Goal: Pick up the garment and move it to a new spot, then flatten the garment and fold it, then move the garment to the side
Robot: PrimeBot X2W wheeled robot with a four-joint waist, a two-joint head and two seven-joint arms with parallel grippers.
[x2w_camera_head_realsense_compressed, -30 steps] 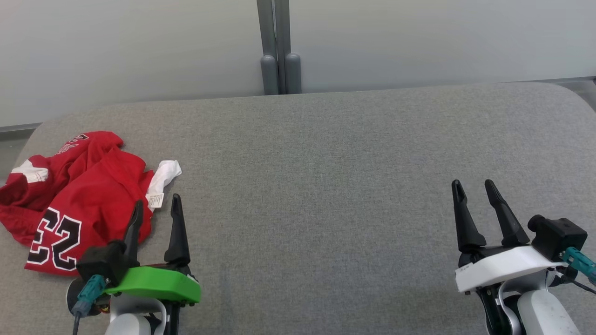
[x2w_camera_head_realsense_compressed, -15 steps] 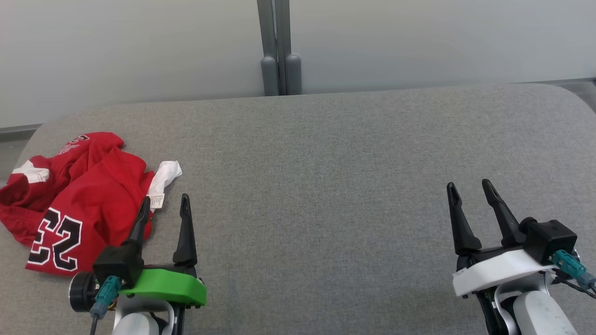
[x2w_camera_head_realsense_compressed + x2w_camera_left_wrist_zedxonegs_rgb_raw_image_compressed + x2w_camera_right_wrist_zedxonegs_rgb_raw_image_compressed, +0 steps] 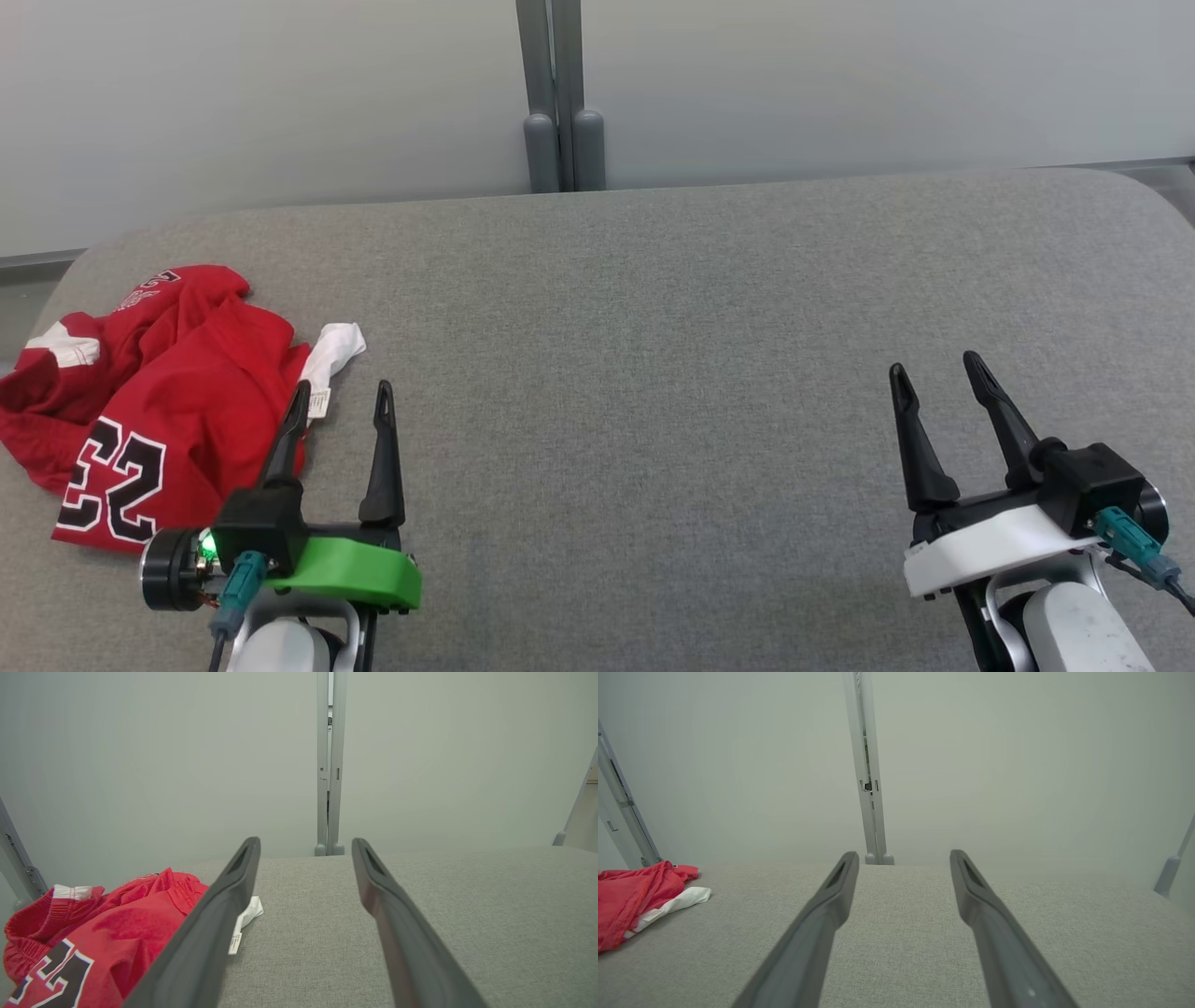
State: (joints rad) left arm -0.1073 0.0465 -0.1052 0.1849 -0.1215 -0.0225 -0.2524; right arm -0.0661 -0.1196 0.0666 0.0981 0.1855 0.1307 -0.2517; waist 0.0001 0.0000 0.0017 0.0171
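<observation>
The left gripper (image 3: 342,387) hangs at the lower left of the head view with its two dark fingers spread apart and nothing between them; in the left wrist view (image 3: 306,841) bare grey cloth shows in the gap. Its left finger (image 3: 285,439) lies over the right edge of the garment (image 3: 187,392) as seen from the head, just beside a small white label (image 3: 316,403), though whether it touches the cloth I cannot tell. The garment is a red shirt with black-and-white numbers, lying crumpled in a heap at the left end of the table (image 3: 653,327), close to its rounded corner, with a white piece (image 3: 338,343) sticking out on its right side. In the left wrist view the shirt (image 3: 117,924) sits low on the left, partly behind the left finger. The right gripper (image 3: 934,364) is well apart from it, at the lower right, also released, its fingers wide and empty above the grey padded surface; its own view (image 3: 903,853) shows open cloth between them and the shirt (image 3: 630,896) far off at the left edge. Behind the table stands a pale wall with a grey post (image 3: 558,93) at its middle.
</observation>
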